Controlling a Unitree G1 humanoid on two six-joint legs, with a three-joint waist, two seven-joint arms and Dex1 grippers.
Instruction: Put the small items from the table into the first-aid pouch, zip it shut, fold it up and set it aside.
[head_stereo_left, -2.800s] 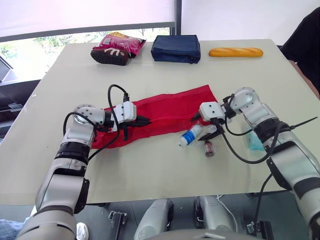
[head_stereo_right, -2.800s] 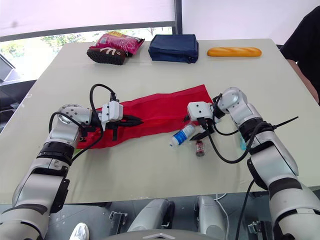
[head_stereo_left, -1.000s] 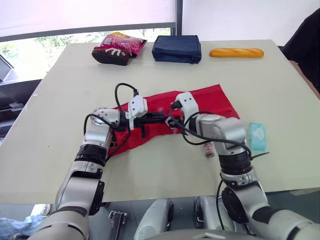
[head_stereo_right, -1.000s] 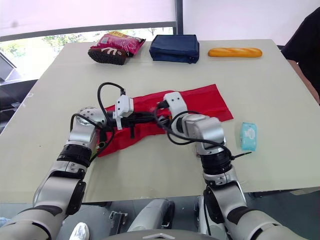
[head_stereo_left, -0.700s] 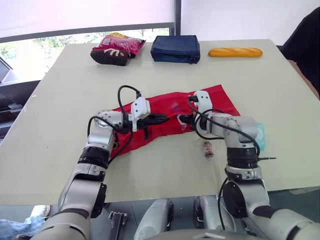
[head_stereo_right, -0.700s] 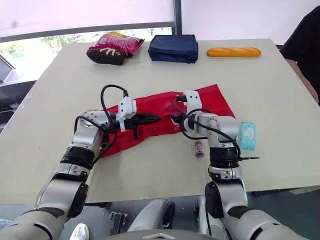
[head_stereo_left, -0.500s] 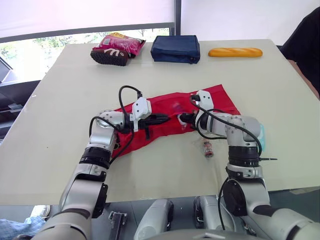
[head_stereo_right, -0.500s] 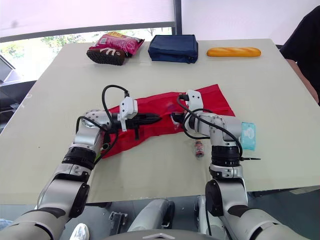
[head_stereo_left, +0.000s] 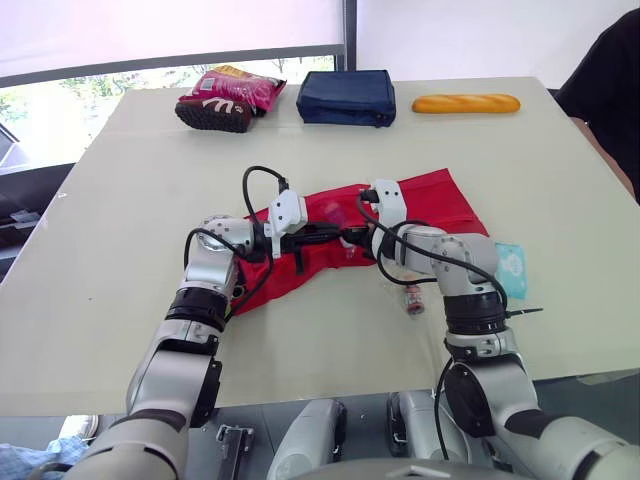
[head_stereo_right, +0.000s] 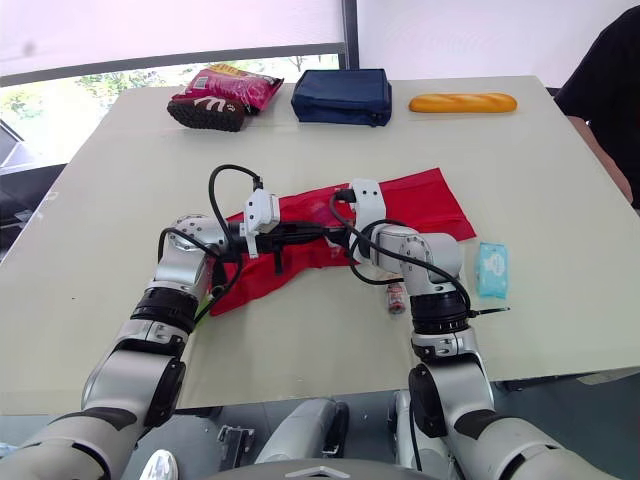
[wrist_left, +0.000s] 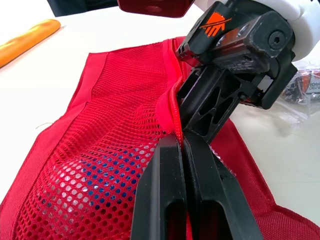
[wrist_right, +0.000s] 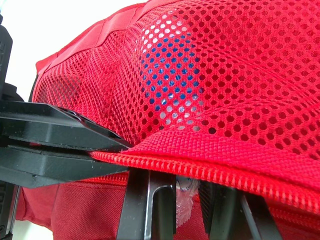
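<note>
The first-aid pouch (head_stereo_left: 425, 205) lies across the middle of the table (head_stereo_left: 110, 220), mesh pocket up, with something blue already showing through the mesh. My left gripper (wrist_left: 176, 146) is clamped tight on the pocket's zip edge. The right gripper (wrist_right: 181, 187) has its fingers nearly closed and tucked under that edge, with clear wrap between them that I can't say is held. To do this well I'd lift the left pinch slightly so the mouth gapes, then draw the right arm straight out without snagging the mesh. A small vial (head_stereo_left: 414, 298) and a blue wipes pack (head_stereo_left: 510, 270) wait toward the table's right edge.
</note>
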